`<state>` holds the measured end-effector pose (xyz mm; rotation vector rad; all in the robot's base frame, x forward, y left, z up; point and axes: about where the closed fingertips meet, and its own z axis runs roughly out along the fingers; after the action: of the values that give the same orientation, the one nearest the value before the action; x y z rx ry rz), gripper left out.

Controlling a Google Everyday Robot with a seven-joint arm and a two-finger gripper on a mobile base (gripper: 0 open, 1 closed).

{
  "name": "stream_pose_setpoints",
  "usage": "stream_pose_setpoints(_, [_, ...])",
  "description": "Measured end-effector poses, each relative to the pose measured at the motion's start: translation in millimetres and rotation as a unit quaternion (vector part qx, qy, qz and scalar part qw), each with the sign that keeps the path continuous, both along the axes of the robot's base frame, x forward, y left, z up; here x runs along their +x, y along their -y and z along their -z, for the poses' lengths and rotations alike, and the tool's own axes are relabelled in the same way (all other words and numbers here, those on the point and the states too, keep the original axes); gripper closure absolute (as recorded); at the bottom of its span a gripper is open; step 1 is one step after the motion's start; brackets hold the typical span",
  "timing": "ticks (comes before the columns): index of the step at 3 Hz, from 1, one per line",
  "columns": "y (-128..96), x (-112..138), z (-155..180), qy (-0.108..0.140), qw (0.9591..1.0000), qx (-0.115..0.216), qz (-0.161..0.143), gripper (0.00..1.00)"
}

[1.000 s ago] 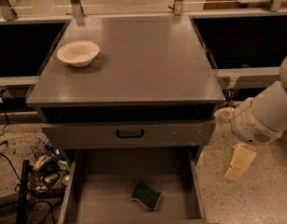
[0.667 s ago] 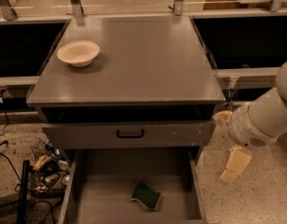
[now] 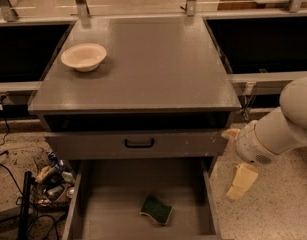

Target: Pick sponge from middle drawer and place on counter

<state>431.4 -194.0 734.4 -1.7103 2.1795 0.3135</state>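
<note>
The sponge [image 3: 156, 209] lies at 6 o'clock on the middle drawer [image 3: 113, 204] floor. The gripper [image 3: 240, 182] hangs at 4 o'clock, outside the drawer's right wall; its jaws stand fully open. Swinging in low risks clipping that wall.

Robot-lab mock kitchen: grey counter [image 3: 158, 69], bowl [image 3: 83, 57], loose cables [image 3: 50, 181]; jaws beside middle drawer [image 3: 118, 204].

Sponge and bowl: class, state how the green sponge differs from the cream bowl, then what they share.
The small dark green wavy-edged sponge is flat and dark; the round cream bowl is hollow and pale. The sponge lies in the open grey middle drawer; the bowl stands on the flat grey counter. The sponge is smaller than the bowl. Both are untouched: the robot's hand hangs right of the drawer.
</note>
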Motion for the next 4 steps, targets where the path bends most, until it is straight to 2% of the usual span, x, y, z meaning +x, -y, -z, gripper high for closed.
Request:
stream_pose_setpoints(1, [-2, 1, 20, -0.018, 0.9998, 0.008, -0.006, 0.00])
stream_pose_setpoints(2, [-3, 0, 21, -0.017, 0.9998, 0.006, -0.007, 0.00])
stream_pose_setpoints(4, [-11, 0, 53, -0.032, 0.9995, -0.008, -0.002, 0.00])
